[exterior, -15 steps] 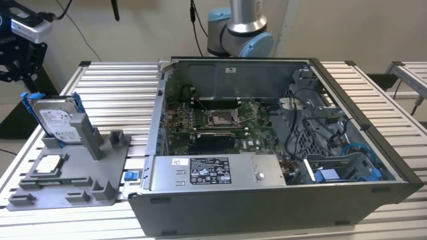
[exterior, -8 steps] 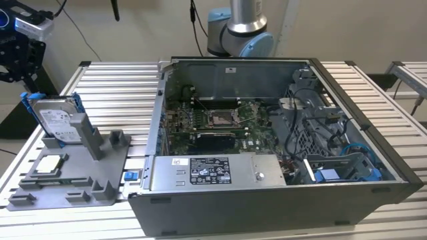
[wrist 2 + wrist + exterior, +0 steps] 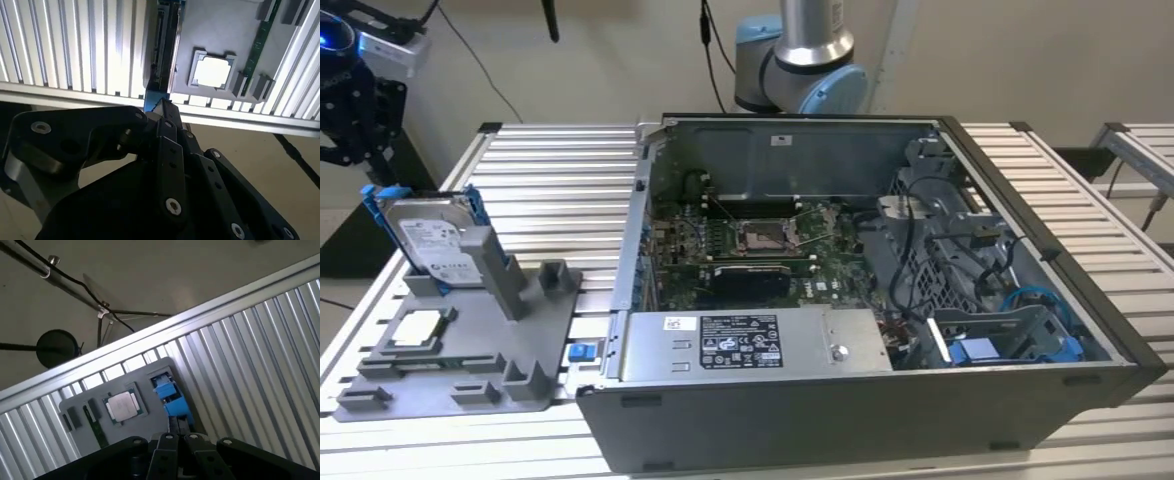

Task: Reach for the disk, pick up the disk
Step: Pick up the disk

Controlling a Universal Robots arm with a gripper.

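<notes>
A slatted metal bench (image 3: 547,170) carries an open computer case (image 3: 854,410) in the middle and a grey holder (image 3: 520,335) near the exterior view's left edge. The disk (image 3: 434,245) stands upright on its edge in a slot at the far end of this holder. It is silver-grey with a white label facing the camera and blue rails along its sides. A small square chip (image 3: 420,328) lies flat in a recess of the holder, nearer the camera than the disk and apart from it. The black hand (image 3: 354,130) hangs just above the disk's upper corner, toward the exterior view's left. It is close to the top of the blue rail, and contact cannot be judged from here. The arm's base (image 3: 807,45) rises behind the case, well apart from the holder. In the second wrist view the hand (image 3: 162,112) looks straight down on the disk (image 3: 161,50), seen edge-on as a thin dark strip. A blue rail tip sits right at the hand's end, and the chip (image 3: 212,70) lies beside it. In the first wrist view the disk's (image 3: 169,396) blue rail shows just beyond the hand's dark links (image 3: 175,437), next to the chip (image 3: 122,405). The hand is narrow.
</notes>
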